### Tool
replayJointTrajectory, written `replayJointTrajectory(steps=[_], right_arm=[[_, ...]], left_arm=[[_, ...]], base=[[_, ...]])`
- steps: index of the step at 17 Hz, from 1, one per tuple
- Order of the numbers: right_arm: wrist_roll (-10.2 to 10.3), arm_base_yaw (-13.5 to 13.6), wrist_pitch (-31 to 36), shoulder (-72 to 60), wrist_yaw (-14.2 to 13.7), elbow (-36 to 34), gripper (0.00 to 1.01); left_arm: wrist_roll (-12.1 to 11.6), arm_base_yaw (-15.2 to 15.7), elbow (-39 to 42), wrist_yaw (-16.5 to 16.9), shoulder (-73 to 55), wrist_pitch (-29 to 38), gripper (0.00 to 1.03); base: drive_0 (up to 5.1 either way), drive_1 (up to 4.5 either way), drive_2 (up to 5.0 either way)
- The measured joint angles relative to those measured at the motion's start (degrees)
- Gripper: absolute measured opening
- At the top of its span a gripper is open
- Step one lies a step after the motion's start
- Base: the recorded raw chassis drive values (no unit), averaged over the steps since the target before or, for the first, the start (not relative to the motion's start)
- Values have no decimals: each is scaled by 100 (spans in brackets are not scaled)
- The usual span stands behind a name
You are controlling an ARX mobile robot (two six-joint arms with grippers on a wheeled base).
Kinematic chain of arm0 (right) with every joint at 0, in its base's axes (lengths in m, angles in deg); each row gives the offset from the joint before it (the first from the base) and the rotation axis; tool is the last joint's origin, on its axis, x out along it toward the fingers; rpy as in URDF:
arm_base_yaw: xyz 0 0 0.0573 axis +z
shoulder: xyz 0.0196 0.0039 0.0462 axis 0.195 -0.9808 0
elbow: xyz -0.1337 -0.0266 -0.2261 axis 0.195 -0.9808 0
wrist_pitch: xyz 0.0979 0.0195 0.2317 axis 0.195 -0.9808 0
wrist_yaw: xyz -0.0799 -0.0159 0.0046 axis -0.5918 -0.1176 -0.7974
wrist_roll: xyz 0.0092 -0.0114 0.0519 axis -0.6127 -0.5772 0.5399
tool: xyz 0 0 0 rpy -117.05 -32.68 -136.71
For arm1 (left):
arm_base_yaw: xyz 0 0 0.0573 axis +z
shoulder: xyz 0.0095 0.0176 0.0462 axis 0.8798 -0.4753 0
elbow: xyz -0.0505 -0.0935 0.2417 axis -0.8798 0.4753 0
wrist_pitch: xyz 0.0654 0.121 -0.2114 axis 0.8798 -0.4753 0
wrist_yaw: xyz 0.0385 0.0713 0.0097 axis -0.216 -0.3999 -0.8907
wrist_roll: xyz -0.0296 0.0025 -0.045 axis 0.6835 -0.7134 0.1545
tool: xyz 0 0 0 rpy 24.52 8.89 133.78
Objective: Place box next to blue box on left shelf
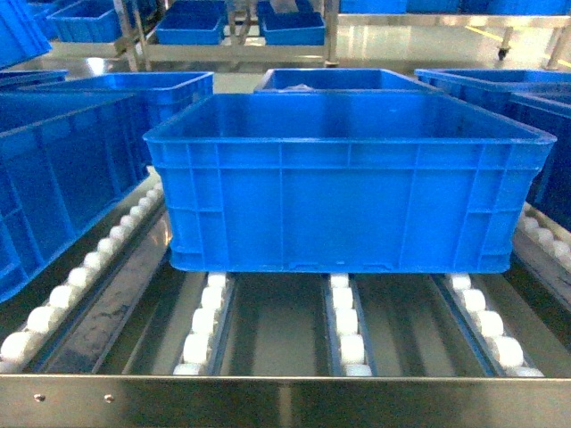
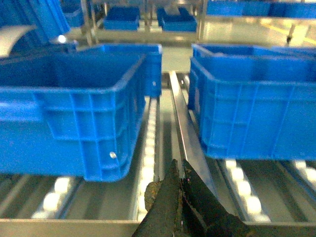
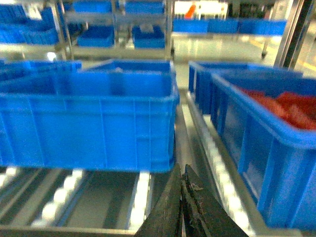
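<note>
Neither arm shows in the head view; each wrist camera sees only its own gripper low at the near edge of the rack, pointing forward along the lanes. The left gripper (image 2: 180, 170) has its dark fingers pressed together with nothing between them, and the right gripper (image 3: 181, 170) is likewise closed on nothing. The box (image 1: 348, 183) sits upright and open-topped on the white rollers of the left shelf (image 1: 285, 397), ahead of both grippers: up and to the right of the left one, up and to the left of the right one. Its long axis runs across the lanes, a broad ribbed wall facing the metal front lip. One blue neighbour crate (image 2: 69, 113) stands ahead-left of the left gripper; one crate with red contents (image 3: 266, 143) stands ahead-right of the right gripper. Three roller lanes run under the box.
</note>
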Motion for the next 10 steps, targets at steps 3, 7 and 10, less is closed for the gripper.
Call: replayJointTrajectory(steps=[3, 7, 10], right_arm=[[0, 0, 63, 157, 9, 0, 2], [-9, 0, 39, 157, 7, 0, 65], [-9, 0, 39, 157, 7, 0, 84]], left_arm=[[-2, 0, 0, 15, 164, 66, 2], [-2, 0, 0, 13, 164, 70, 65], [-2, 0, 0, 15, 164, 70, 83]], base=[[0, 0, 0], [0, 0, 0], [0, 0, 0]])
